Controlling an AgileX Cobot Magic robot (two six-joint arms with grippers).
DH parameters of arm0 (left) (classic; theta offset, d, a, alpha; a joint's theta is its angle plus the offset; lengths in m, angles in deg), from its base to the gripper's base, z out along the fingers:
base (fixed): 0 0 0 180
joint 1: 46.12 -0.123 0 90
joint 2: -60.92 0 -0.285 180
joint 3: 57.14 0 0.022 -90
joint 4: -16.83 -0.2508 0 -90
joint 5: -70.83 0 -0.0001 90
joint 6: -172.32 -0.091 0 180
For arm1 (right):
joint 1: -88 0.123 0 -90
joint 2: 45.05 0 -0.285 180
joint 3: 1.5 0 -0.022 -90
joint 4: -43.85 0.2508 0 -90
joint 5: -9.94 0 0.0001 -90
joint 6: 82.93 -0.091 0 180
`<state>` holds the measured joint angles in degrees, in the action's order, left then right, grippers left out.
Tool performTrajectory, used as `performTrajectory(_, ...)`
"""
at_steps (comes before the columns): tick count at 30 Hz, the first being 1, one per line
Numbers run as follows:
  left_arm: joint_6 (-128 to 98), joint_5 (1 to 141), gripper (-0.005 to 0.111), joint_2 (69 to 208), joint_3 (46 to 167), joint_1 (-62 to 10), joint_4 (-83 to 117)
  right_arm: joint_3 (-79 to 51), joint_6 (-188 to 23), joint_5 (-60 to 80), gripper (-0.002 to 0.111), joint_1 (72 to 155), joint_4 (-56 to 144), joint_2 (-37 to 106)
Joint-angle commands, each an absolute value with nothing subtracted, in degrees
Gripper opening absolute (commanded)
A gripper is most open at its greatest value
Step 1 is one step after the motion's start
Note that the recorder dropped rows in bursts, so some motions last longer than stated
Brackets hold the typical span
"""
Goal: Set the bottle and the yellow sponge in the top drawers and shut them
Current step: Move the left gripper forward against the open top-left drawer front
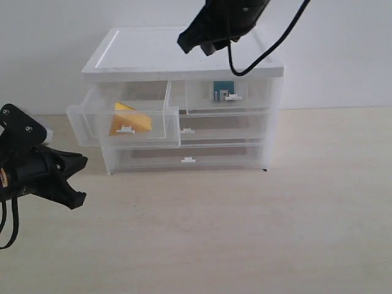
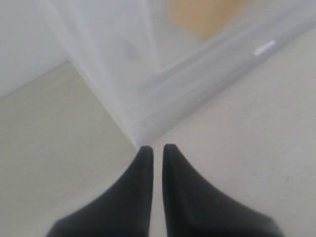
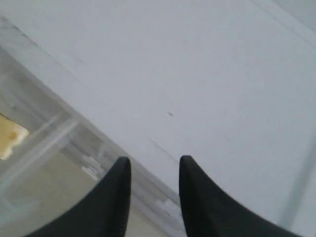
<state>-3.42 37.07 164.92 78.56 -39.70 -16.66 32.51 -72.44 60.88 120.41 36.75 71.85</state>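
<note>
The yellow sponge [image 1: 130, 119] lies inside the left top drawer [image 1: 86, 125], which is pulled well out of the white cabinet [image 1: 153, 52]. The bottle [image 1: 222, 90] shows through the front of the right top drawer [image 1: 257, 95], which sits far further in. My right gripper [image 1: 196, 48] hovers open and empty above the cabinet's top near its front edge; in the right wrist view the gripper [image 3: 152, 165] is over the white top [image 3: 197, 74], with a bit of sponge [image 3: 10, 136] showing. My left gripper [image 1: 82, 180] is shut and empty, low over the table by the cabinet's bottom left corner [image 2: 143, 123].
Two full-width drawers [image 1: 188, 160] below are shut. The pulled-out left drawer overhangs the table [image 1: 245, 233] in front of the cabinet. A black cable [image 1: 269, 43] hangs from the right arm over the cabinet's top. A white wall stands behind.
</note>
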Motion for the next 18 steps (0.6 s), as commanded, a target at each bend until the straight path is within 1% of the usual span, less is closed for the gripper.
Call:
performTrajectory(1, 7.22, 33.46, 0.004, 164.38, 78.58, -39.66, -23.73, 32.69, -75.14, 65.05, 0.028, 116.79, 36.91, 71.4)
performTrajectory(5, 15.45, 31.49, 0.004, 164.38, 78.85, -39.66, -23.73, 31.82, -75.14, 66.11, 0.028, 114.93, 37.28, 71.3)
performTrajectory(6, 20.64, 32.18, 0.004, 164.38, 79.69, -39.66, -23.73, 31.02, -75.14, 66.25, 0.028, 114.19, 37.28, 71.3)
performTrajectory(9, 26.0, 33.35, 0.005, 164.61, 81.08, -39.63, -27.32, 30.6, -74.85, 66.13, 0.028, 113.66, 37.16, 71.3)
performTrajectory(10, 27.73, 32.92, 0.009, 164.85, 81.53, -39.63, -29.35, 30.6, -74.85, 66.13, 0.028, 113.66, 36.65, 71.3)
performTrajectory(11, 32.15, 32.66, 0.022, 164.88, 82.45, -39.0, -32.35, 30.6, -74.85, 65.95, 0.028, 113.66, 35.47, 71.3)
performTrajectory(12, 33.79, 32.66, 0.029, 164.88, 82.71, -38.46, -33.28, 30.6, -74.85, 65.77, 0.028, 113.66, 35.33, 71.3)
performTrajectory(13, 35.4, 33.1, 0.046, 164.88, 83.04, -37.33, -34.89, 30.6, -74.85, 65.55, 0.028, 113.66, 35.08, 71.3)
performTrajectory(14, 36.75, 34.91, 0.058, 164.88, 83.05, -35.6, -34.89, 30.6, -74.85, 65.55, 0.028, 113.66, 34.95, 71.3)
performTrajectory(18, 38.34, 38.6, 0.058, 164.88, 83.05, -31.23, -34.12, 30.6, -74.85, 65.55, 0.028, 113.66, 33.26, 71.3)
